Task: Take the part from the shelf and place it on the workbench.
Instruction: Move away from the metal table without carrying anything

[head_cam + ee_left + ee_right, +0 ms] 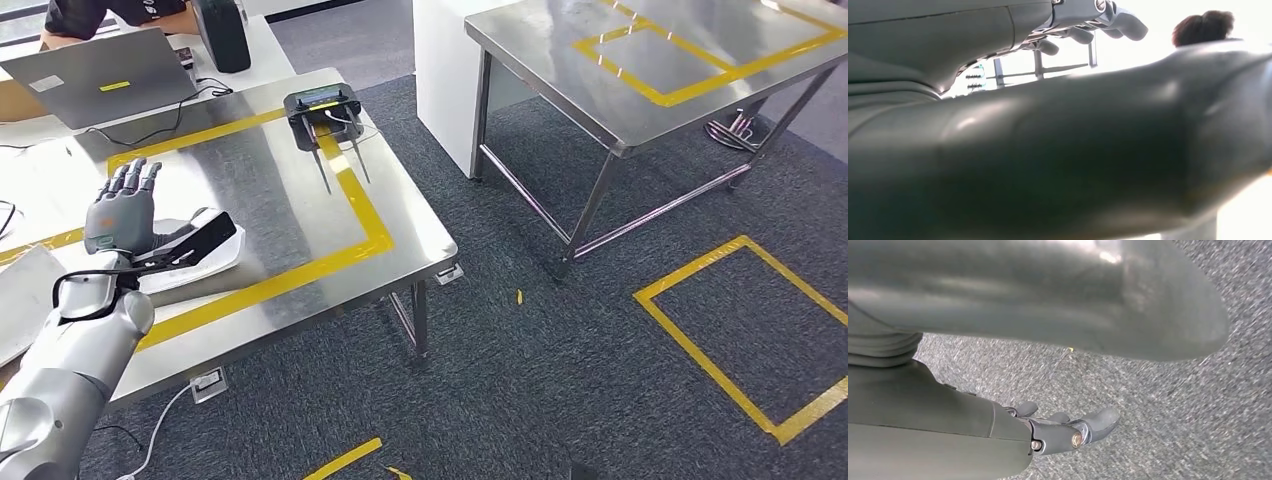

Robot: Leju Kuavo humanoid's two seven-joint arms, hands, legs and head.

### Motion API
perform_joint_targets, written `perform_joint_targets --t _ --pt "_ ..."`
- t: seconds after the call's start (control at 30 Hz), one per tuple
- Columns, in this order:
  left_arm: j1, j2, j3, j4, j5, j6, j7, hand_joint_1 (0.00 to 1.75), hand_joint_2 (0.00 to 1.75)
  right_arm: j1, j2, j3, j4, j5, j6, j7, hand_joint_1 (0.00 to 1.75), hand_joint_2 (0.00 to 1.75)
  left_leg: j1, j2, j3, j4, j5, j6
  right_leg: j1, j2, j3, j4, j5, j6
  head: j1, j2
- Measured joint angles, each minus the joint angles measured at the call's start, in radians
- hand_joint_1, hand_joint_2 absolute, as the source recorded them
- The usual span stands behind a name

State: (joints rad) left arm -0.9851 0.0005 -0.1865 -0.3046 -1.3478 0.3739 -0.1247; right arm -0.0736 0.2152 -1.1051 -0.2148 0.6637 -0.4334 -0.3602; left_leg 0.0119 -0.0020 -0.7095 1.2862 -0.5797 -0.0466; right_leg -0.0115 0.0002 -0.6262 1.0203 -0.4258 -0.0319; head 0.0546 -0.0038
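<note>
The part [196, 248], a pale white tray-like piece, lies on the steel workbench [300, 210] inside the yellow tape frame. My left hand [121, 207] is raised just to the part's left with its fingers [1118, 20] straight and spread, gripping nothing; its wrist side is close to the part's near end, and contact cannot be told. In the left wrist view the thick thumb [1073, 150] is blurred across the picture. My right hand [1068, 427] hangs over grey carpet with fingers loosely extended and nothing in them.
A black device [322, 108] with two thin rods sits at the bench's far edge. A laptop [100, 75] and a person's arm are on the white desk behind. A second steel table [640, 70] stands at the right, with a taped yellow square [745, 330] on the carpet.
</note>
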Motion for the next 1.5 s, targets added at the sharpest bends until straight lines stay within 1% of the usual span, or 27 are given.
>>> perform_joint_targets --t 0.03,0.1,0.13,0.2,0.27,0.33,0.43,0.47,0.5,0.53,0.63,0.7,0.77,0.83,0.87,0.93,0.97,1.0,1.03,1.07,1.13,1.2,1.3,1.37,1.43,1.47,1.5 --pt "0.002 0.000 0.000 0.000 0.000 0.000 0.000 0.00 0.00 0.000 0.000 0.000 0.000 0.000 0.000 0.000 0.00 0.00 0.001 0.000 0.029 -0.034 0.015 -0.001 -0.001 0.000 -0.008 0.002 0.006 0.003 0.000 0.000" --pt "0.001 -0.001 0.000 -0.001 0.000 0.000 0.000 0.00 0.00 0.000 0.000 0.000 0.000 -0.001 0.000 0.000 0.00 0.00 0.003 0.000 0.115 -0.164 0.053 -0.001 -0.002 0.000 -0.022 0.009 0.014 0.012 0.000 0.000" --pt "0.000 -0.002 0.000 -0.002 0.000 0.001 0.000 0.00 0.00 -0.001 0.000 0.000 0.000 -0.001 0.000 0.000 0.00 0.00 0.002 -0.003 0.145 -0.215 0.065 0.005 -0.002 0.001 -0.027 0.012 0.018 0.018 0.001 0.000" --pt "0.000 -0.004 0.000 -0.002 0.000 0.001 0.000 0.00 0.00 -0.001 0.000 0.000 0.000 -0.001 -0.001 -0.001 0.00 0.00 -0.003 -0.006 0.161 -0.251 0.071 0.023 0.000 0.002 -0.033 0.012 0.029 0.032 0.002 0.000" --pt "0.001 -0.005 0.000 -0.002 0.000 0.002 0.000 0.00 0.87 0.001 0.000 0.000 0.000 -0.001 -0.001 -0.001 0.00 0.00 -0.005 -0.006 0.155 -0.252 0.086 0.042 -0.003 0.003 -0.037 0.008 0.038 0.047 0.002 0.000" --pt "0.000 -0.006 0.000 -0.002 0.000 0.003 0.000 0.00 1.75 0.002 0.000 0.000 0.000 -0.001 -0.001 -0.001 0.00 0.00 -0.003 -0.003 0.142 -0.255 0.103 0.059 -0.005 0.003 -0.054 0.043 0.003 0.058 0.004 0.000" --pt "0.003 -0.009 0.000 -0.002 -0.001 0.004 0.001 0.00 1.75 0.001 0.000 0.000 0.000 -0.001 0.000 -0.001 0.00 0.00 -0.005 -0.002 0.112 -0.255 0.127 0.072 -0.005 0.003 -0.115 0.221 -0.122 0.065 0.008 0.000" --pt "0.005 -0.009 0.000 -0.001 -0.002 0.004 0.000 0.00 1.75 0.001 0.000 0.000 0.000 -0.001 0.000 -0.001 0.00 0.00 -0.007 -0.002 0.101 -0.254 0.134 0.073 -0.004 0.003 -0.125 0.270 -0.145 0.064 0.008 0.000" --pt "0.007 -0.009 0.000 -0.001 -0.002 0.004 0.000 0.00 1.75 0.001 0.000 0.000 0.000 0.000 0.000 -0.001 0.00 0.00 -0.010 -0.002 0.090 -0.253 0.141 0.074 -0.002 0.003 -0.119 0.288 -0.150 0.061 0.008 0.000" --pt "0.008 -0.009 0.000 -0.001 -0.002 0.005 0.000 0.00 1.75 0.001 0.000 0.000 0.000 0.000 0.000 -0.001 0.00 0.00 -0.013 -0.002 0.081 -0.252 0.148 0.074 0.001 0.003 -0.093 0.267 -0.137 0.056 0.009 0.000" --pt "0.007 -0.009 0.000 -0.002 -0.002 0.008 0.000 0.00 1.75 -0.001 -0.002 0.000 0.000 0.000 0.000 0.000 0.00 0.00 -0.020 -0.001 0.061 -0.252 0.168 0.071 0.016 0.001 0.045 0.072 -0.090 0.025 0.011 0.000" --pt "0.006 -0.008 0.000 -0.002 -0.002 0.010 -0.001 0.00 1.75 -0.002 -0.003 0.000 0.000 0.001 0.000 -0.001 0.00 0.00 -0.017 0.001 0.057 -0.255 0.181 0.062 0.025 -0.001 0.080 0.009 -0.083 0.012 0.015 0.000" --pt "0.007 -0.008 0.000 -0.002 0.000 0.011 -0.002 0.00 1.75 -0.002 -0.002 0.000 0.000 0.001 0.000 -0.001 0.00 0.00 -0.015 0.002 0.056 -0.260 0.193 0.050 0.027 0.000 0.077 -0.001 -0.066 0.005 0.022 0.000" --pt "0.007 -0.007 0.000 -0.002 0.003 0.014 -0.003 0.00 1.75 -0.002 -0.001 0.000 0.000 0.000 0.000 -0.001 0.00 0.00 -0.016 -0.001 0.044 -0.245 0.172 0.038 0.020 -0.003 0.071 -0.016 -0.046 -0.004 0.024 0.000" --pt "0.007 -0.006 0.000 -0.002 0.004 0.016 -0.004 0.00 1.75 -0.002 0.000 0.000 0.000 -0.001 0.000 0.000 0.00 0.00 -0.015 -0.001 0.033 -0.213 0.138 0.032 0.015 -0.005 0.065 -0.022 -0.034 -0.008 0.023 0.000" --pt "0.008 -0.007 0.000 -0.001 0.005 0.018 -0.004 0.00 1.75 -0.003 0.000 0.000 0.000 -0.003 -0.001 0.002 0.00 0.00 -0.009 -0.002 0.002 -0.099 0.049 0.020 0.012 -0.006 0.044 -0.024 -0.015 -0.011 0.021 0.000" --pt "0.010 -0.008 0.000 0.000 0.005 0.018 -0.003 0.00 1.75 -0.003 0.000 0.000 0.000 -0.004 -0.002 0.004 0.00 0.00 -0.006 -0.002 -0.010 -0.041 0.019 0.014 0.010 -0.006 0.031 -0.023 -0.006 -0.009 0.021 0.000" --pt "0.012 -0.010 0.000 0.000 0.004 0.019 -0.002 0.00 1.75 -0.002 0.001 0.000 0.000 -0.005 -0.004 0.005 0.00 0.00 -0.002 -0.002 -0.012 -0.003 0.009 0.009 0.007 -0.007 0.017 -0.021 0.004 -0.006 0.021 0.000" --pt "0.013 -0.012 0.000 0.001 0.003 0.019 -0.001 0.00 1.75 -0.002 0.001 0.000 0.000 -0.005 -0.005 0.006 0.00 0.00 0.001 -0.001 0.002 0.004 0.018 0.003 0.003 -0.007 0.003 -0.019 0.013 -0.002 0.021 0.000" --pt "0.013 -0.016 0.000 0.001 0.002 0.019 0.001 0.00 1.75 -0.002 0.001 0.000 0.000 -0.006 -0.006 0.007 0.00 0.00 0.006 -0.001 0.035 -0.029 0.043 -0.002 -0.001 -0.008 -0.011 -0.015 0.021 0.003 0.021 0.000" --pt "0.010 -0.024 0.000 0.000 -0.002 0.019 0.006 0.00 1.75 -0.003 0.001 -0.001 0.000 -0.008 -0.007 0.008 0.00 0.00 0.012 -0.001 0.129 -0.156 0.068 -0.013 -0.007 -0.009 -0.035 -0.003 0.034 0.018 0.020 0.000" --pt "0.007 -0.033 0.000 -0.001 -0.003 0.019 0.010 0.00 1.75 -0.003 0.001 -0.001 0.000 -0.009 -0.009 0.008 0.00 0.00 0.012 -0.005 0.180 -0.234 0.058 -0.005 -0.006 -0.008 -0.049 0.006 0.047 0.033 0.024 0.000" --pt "0.006 -0.044 0.000 -0.001 -0.003 0.019 0.014 0.00 1.75 -0.002 0.001 -0.001 0.000 -0.008 -0.010 0.008 0.00 0.00 0.007 -0.007 0.166 -0.239 0.065 0.029 -0.008 -0.005 -0.058 0.005 0.064 0.053 0.029 0.000" --pt "0.004 -0.049 0.000 -0.002 0.001 0.021 0.013 0.00 1.75 -0.001 0.001 -0.001 0.000 -0.005 -0.011 0.010 0.00 0.00 0.008 -0.003 0.148 -0.239 0.083 0.050 -0.011 -0.004 -0.080 0.050 0.016 0.062 0.031 0.000" --pt "0.003 -0.052 0.000 -0.003 0.008 0.026 0.009 0.00 1.75 -0.001 0.001 -0.001 0.000 0.001 -0.011 0.016 0.00 0.00 0.006 -0.002 0.124 -0.239 0.103 0.062 -0.010 -0.003 -0.120 0.171 -0.078 0.066 0.034 0.000" --pt "0.004 -0.054 0.000 -0.003 0.011 0.031 0.006 0.00 1.75 -0.002 0.001 -0.001 0.000 0.005 -0.012 0.020 0.00 0.00 0.003 -0.002 0.112 -0.238 0.113 0.064 -0.008 -0.003 -0.138 0.237 -0.114 0.065 0.036 0.000" --pt "0.006 -0.055 0.000 -0.003 0.013 0.037 0.003 0.00 1.75 -0.002 0.001 -0.001 0.000 0.010 -0.013 0.025 0.00 0.00 0.000 -0.002 0.099 -0.238 0.123 0.066 -0.006 -0.003 -0.146 0.287 -0.133 0.063 0.038 0.000"
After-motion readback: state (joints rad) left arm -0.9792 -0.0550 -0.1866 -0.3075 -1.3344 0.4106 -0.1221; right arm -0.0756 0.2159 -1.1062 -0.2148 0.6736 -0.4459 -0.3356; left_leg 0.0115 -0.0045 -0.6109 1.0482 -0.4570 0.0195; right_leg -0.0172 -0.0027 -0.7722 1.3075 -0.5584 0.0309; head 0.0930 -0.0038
